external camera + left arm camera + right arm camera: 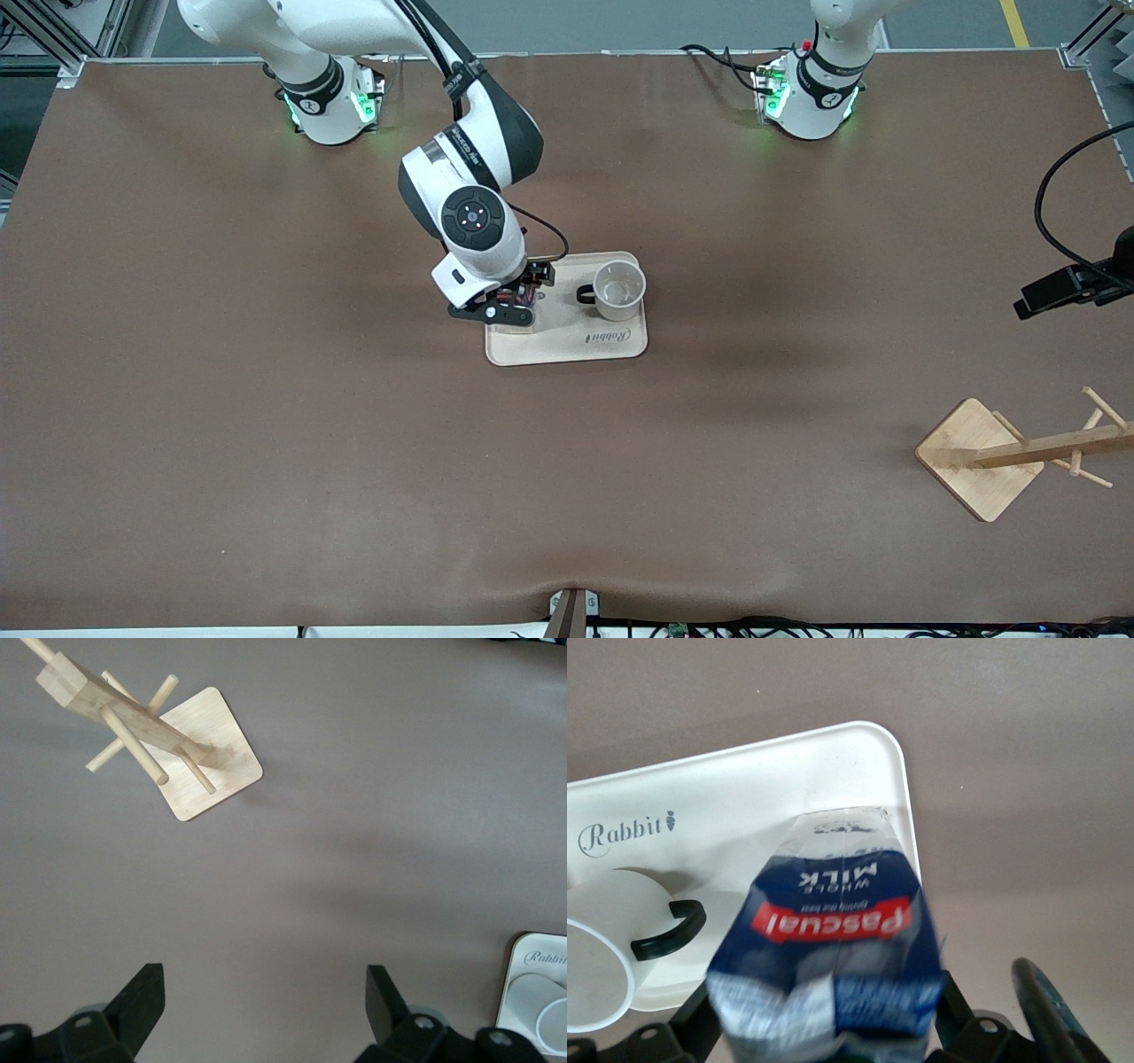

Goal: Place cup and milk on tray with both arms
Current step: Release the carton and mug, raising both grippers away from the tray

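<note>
On tray: cup | right gripper open around milk

A brown mat covers the desk. A wooden rack stands near the front camera at the left arm's end. Grey floor shows past the top edge.

Wooden rack upright on brown table, toward left arm's end; black cable nearby.
</note>
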Robot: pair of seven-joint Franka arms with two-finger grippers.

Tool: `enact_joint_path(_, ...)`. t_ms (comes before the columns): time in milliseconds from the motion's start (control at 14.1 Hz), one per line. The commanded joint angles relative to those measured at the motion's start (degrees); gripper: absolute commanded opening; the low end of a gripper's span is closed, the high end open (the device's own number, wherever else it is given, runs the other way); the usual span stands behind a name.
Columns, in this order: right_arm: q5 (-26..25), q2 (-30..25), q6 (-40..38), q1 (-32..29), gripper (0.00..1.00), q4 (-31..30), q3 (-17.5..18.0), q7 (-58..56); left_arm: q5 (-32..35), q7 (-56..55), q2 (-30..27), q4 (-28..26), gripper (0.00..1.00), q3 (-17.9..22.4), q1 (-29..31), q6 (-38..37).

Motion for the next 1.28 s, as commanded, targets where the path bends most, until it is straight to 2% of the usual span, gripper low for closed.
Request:
enact_joint_path(0,0.8,-0.5,-1.5,-1.0,1.00,1.3,-0.4,0.0,0.8,0.5,-4.7,-1.3,1.00,-0.2,0.2,-2.4)
enact_joint_path(142,0.6,-0.8,-3.8,-1.5,1.00,2.5,-0.7,-0.1,0.8,0.6,-5.9,-1.3,1.00,-0.3,0.1,-3.7)
enact_joint_path(356,0.3,-1.7,-13.0,-4.1,1.00,9.2,-0.7,-0.2,-1.0,1.8,-9.7,-2.1,1.00,0.5,-0.6,-3.8)
enact_joint_path(427,0.1,-1.7,-15.9,-5.2,1.00,11.4,-0.7,-0.3,-1.0,1.7,-10.0,-3.1,1.00,1.9,-3.2,-4.1)
enact_joint_path(640,0.1,-2.2,-18.3,-8.7,1.00,16.8,-0.9,-1.6,-0.9,1.7,-11.7,-5.9,1.00,11.3,-13.3,-5.1)
enact_joint_path(853,0.3,-2.2,-23.9,-13.7,1.00,23.0,-1.3,-3.2,-1.5,1.5,-14.8,-9.4,1.00,14.5,-18.0,-4.9)
enact_joint_path(996,-0.2,-5.4,-25.6,-15.7,1.00,20.9,-1.9,-3.7,-5.8,1.5,-18.3,-13.9,1.00,18.2,-19.6,-3.0)
enact_joint_path(1209,-2.9,-13.1,-27.3,-18.4,1.00,13.3,-2.1,-10.4,-7.0,0.7,-20.7,-16.4,1.00,18.7,-21.1,-2.5)
